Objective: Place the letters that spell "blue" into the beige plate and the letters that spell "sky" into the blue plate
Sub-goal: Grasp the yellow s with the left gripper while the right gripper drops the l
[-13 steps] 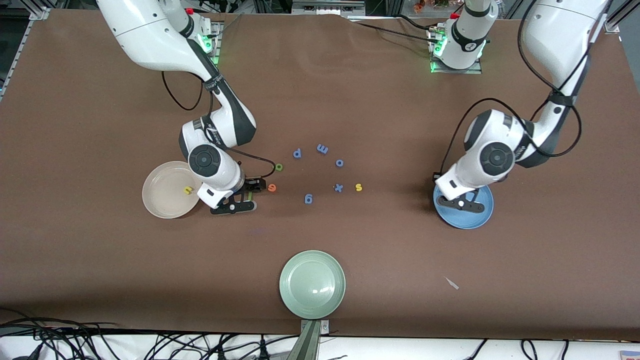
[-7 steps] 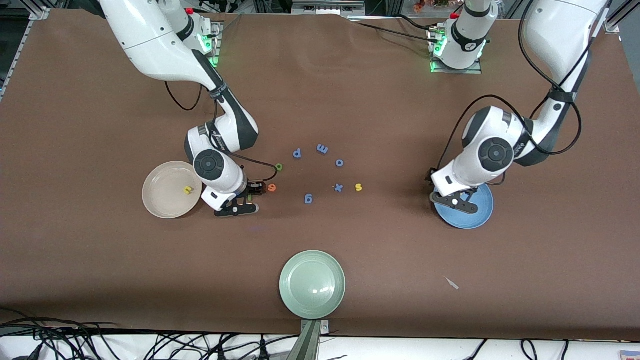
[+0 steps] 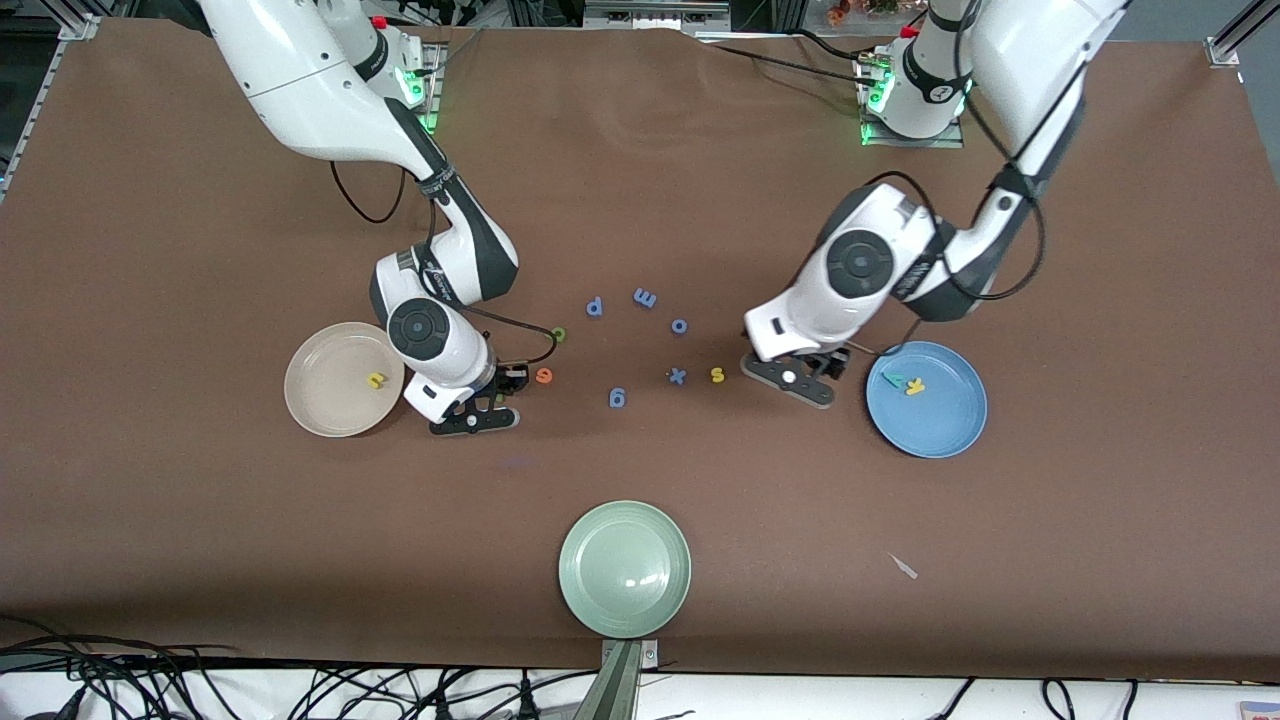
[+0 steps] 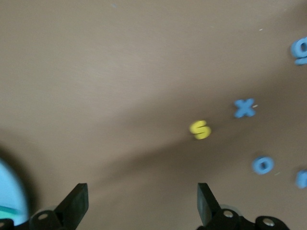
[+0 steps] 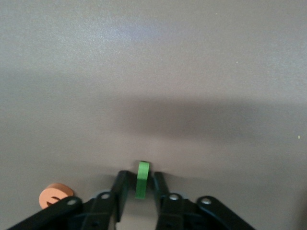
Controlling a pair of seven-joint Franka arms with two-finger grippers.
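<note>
The beige plate (image 3: 325, 405) holds the yellow u (image 3: 376, 380). Beside it, my right gripper (image 3: 488, 402) (image 5: 140, 176) is down at the table, closing on the green l (image 5: 142, 179), which stands upright between its fingers. The orange e (image 3: 544, 375) (image 5: 55, 195) and olive b (image 3: 558, 334) lie on the table close by. The blue plate (image 3: 945, 425) holds the teal y (image 3: 893, 380) and yellow k (image 3: 914, 387). My left gripper (image 3: 797, 380) (image 4: 141, 201) hangs open and empty over the table between that plate and the yellow s (image 3: 717, 375) (image 4: 200, 130).
Blue letters lie mid-table: p (image 3: 594, 306), m (image 3: 645, 297), o (image 3: 679, 325), x (image 3: 677, 376) and g (image 3: 617, 398). A pale green plate (image 3: 625, 568) sits near the table's front edge. A small scrap (image 3: 904, 566) lies nearer the camera than the blue plate.
My left gripper opened, left the k in the blue plate and swung away from over it toward the s. My right gripper closed in on the green l.
</note>
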